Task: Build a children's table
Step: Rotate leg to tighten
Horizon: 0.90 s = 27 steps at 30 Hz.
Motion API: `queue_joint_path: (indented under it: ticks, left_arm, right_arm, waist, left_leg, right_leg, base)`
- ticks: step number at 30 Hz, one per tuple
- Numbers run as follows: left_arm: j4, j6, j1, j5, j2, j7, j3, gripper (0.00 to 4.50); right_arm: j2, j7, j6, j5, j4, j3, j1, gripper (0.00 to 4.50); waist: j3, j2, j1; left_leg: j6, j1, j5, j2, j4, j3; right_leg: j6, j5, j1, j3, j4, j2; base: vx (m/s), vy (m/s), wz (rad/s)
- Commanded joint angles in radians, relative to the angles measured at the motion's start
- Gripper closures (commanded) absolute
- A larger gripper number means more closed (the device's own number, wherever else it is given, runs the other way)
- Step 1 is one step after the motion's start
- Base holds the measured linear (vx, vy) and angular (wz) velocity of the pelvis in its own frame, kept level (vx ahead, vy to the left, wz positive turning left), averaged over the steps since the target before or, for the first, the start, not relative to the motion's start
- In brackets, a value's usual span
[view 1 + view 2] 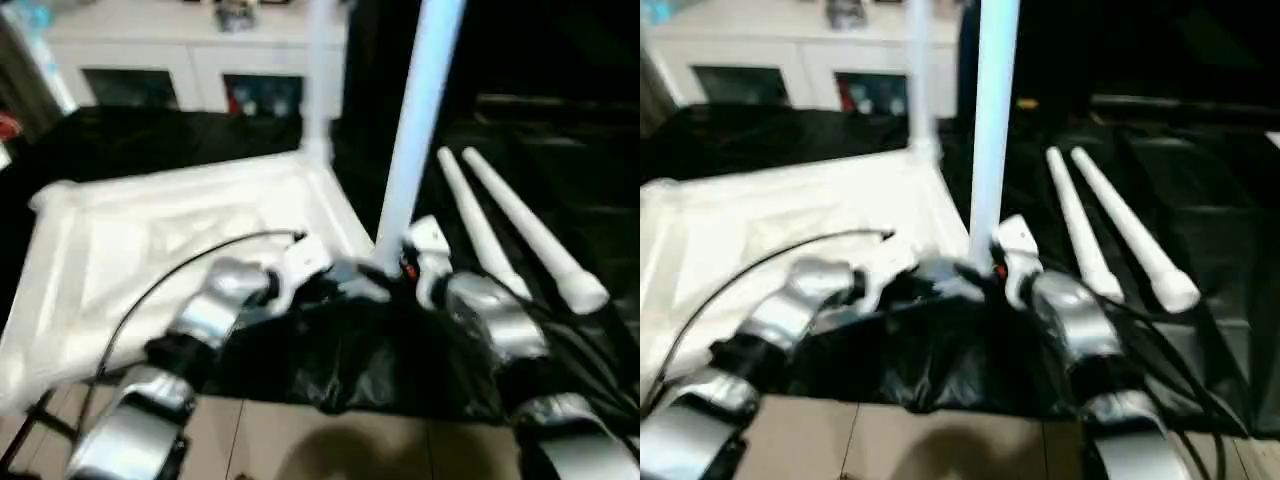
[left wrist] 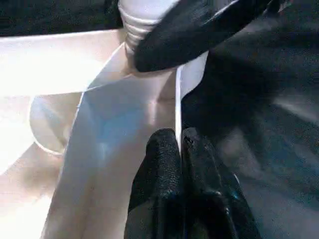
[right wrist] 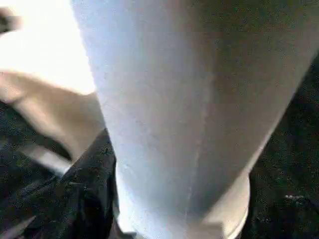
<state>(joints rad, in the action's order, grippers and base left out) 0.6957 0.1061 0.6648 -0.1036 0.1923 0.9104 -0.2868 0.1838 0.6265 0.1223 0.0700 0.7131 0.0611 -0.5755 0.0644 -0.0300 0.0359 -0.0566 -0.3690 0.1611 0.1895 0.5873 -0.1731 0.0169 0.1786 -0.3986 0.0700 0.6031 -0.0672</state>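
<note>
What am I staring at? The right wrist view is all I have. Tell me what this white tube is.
Observer: It's the upright leg, held low by the right gripper at the near right corner of the tabletop.
Operator: Report the left gripper.
Observer: The left gripper is closed on the tabletop's rim beside that corner.
Operator: Count the other legs.
Observer: The far leg stands at the far right corner, and two loose legs lie on the black-draped table to the right.
</note>
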Motion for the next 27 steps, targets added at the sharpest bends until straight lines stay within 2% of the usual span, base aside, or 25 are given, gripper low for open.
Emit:
queue_joint_path:
  ticks: [1, 4, 6, 7, 9, 12, 14, 16, 19, 22, 25, 27]
  left_arm:
    - [-0.010, 0.010, 0.048, 0.015, -0.066, -0.059, 0.001, 4.50]
    - [0.003, 0.024, 0.064, 0.012, -0.095, -0.097, 0.004, 4.50]
    - [0.023, 0.027, 0.080, 0.009, -0.128, -0.142, 0.013, 4.50]
    - [0.027, 0.024, 0.082, 0.007, -0.134, -0.148, 0.015, 4.50]
    - [0.025, 0.015, 0.080, 0.006, -0.136, -0.141, 0.012, 4.50]
    - [0.013, 0.003, 0.065, 0.004, -0.127, -0.110, -0.002, 4.50]
    - [0.011, 0.002, 0.061, 0.002, -0.122, -0.104, -0.004, 4.50]
    - [0.004, -0.006, 0.050, 0.008, -0.105, -0.079, -0.009, 4.50]
    - [-0.011, -0.024, 0.032, 0.020, -0.077, -0.021, -0.016, 4.50]
    - [-0.029, -0.031, 0.015, 0.028, -0.049, 0.031, -0.019, 4.50]
    - [-0.046, -0.051, 0.000, 0.035, -0.010, 0.098, -0.025, 4.50]
    - [-0.059, -0.062, -0.009, 0.044, 0.014, 0.141, -0.027, 4.50]
  right_arm:
    - [-0.062, -0.130, 0.048, -0.018, 0.100, 0.005, -0.006, 1.77]
    - [-0.100, -0.205, 0.047, 0.004, 0.131, -0.027, -0.029, 1.78]
    - [-0.143, -0.246, -0.006, -0.002, 0.157, -0.041, -0.052, 1.78]
    - [-0.155, -0.236, -0.029, 0.003, 0.164, -0.045, -0.057, 1.43]
    - [-0.161, -0.219, -0.034, 0.010, 0.162, -0.047, -0.056, 1.06]
    - [-0.162, -0.181, -0.045, 0.021, 0.160, -0.049, -0.054, 0.89]
    - [-0.158, -0.170, -0.046, 0.022, 0.158, -0.047, -0.053, 0.80]
    - [-0.130, -0.133, -0.077, -0.007, 0.144, -0.015, -0.044, 0.54]
    - [-0.088, -0.030, -0.113, -0.017, 0.115, 0.011, -0.024, 0.54]
    - [-0.039, 0.053, -0.145, -0.032, 0.087, 0.037, -0.001, 0.54]
    - [0.014, 0.170, -0.145, -0.004, 0.042, 0.041, 0.024, 0.54]
    - [0.050, 0.274, -0.121, 0.030, -0.005, 0.042, 0.044, 0.54]
  waist:
    - [-0.057, 0.005, -0.003]
    - [-0.063, 0.002, -0.009]
    - [-0.065, 0.001, -0.007]
    - [-0.065, 0.004, -0.006]
    - [-0.067, 0.007, -0.003]
    - [-0.070, 0.008, 0.001]
    - [-0.070, 0.006, 0.002]
    - [-0.070, 0.006, 0.003]
    - [-0.071, 0.005, 0.003]
    - [-0.073, 0.007, 0.007]
    - [-0.073, 0.006, 0.011]
    - [-0.074, 0.005, 0.016]
  left_leg:
    - [-0.002, 0.022, 0.410, 0.027, -0.069, 0.024]
    - [0.004, 0.014, 0.392, 0.031, -0.076, 0.024]
    - [0.008, 0.014, 0.391, 0.033, -0.077, 0.021]
    - [0.009, 0.016, 0.391, 0.033, -0.076, 0.020]
    - [0.023, 0.012, 0.366, 0.031, -0.076, 0.017]
    - [0.047, 0.008, 0.320, 0.032, -0.074, 0.013]
    - [0.053, 0.007, 0.309, 0.031, -0.073, 0.012]
    - [0.054, 0.007, 0.312, 0.031, -0.072, 0.012]
    - [0.057, 0.004, 0.304, 0.032, -0.073, 0.013]
    - [0.076, 0.005, 0.275, 0.034, -0.070, 0.009]
    - [0.088, 0.003, 0.259, 0.034, -0.068, 0.009]
    - [0.093, 0.004, 0.252, 0.037, -0.068, 0.007]
  right_leg:
    - [0.094, 0.624, 0.025, -0.033, -0.126, -0.080]
    - [0.121, 0.524, 0.031, -0.035, -0.117, -0.076]
    - [0.143, 0.464, 0.030, -0.038, -0.112, -0.076]
    - [0.158, 0.435, 0.030, -0.041, -0.110, -0.075]
    - [0.175, 0.389, 0.037, -0.042, -0.105, -0.076]
    - [0.199, 0.328, 0.041, -0.044, -0.097, -0.078]
    - [0.203, 0.321, 0.044, -0.044, -0.097, -0.079]
    - [0.202, 0.333, 0.044, -0.043, -0.098, -0.081]
    - [0.201, 0.327, 0.047, -0.042, -0.097, -0.080]
    - [0.220, 0.266, 0.049, -0.044, -0.092, -0.079]
    - [0.229, 0.255, 0.053, -0.043, -0.090, -0.078]
    - [0.230, 0.240, 0.051, -0.043, -0.087, -0.076]
  base:
    - [0.000, 0.000, 0.00]
    - [0.000, 0.000, 0.00]
    - [0.000, 0.000, 0.00]
    - [0.000, 0.000, 0.00]
    - [0.000, 0.000, 0.00]
    - [0.000, 0.000, 0.00]
    - [0.000, 0.000, 0.00]
    - [0.000, 0.000, 0.00]
    - [0.000, 0.000, 0.00]
    - [0.000, 0.000, 0.00]
    - [0.000, 0.000, 0.00]
    - [0.000, 0.000, 0.00]
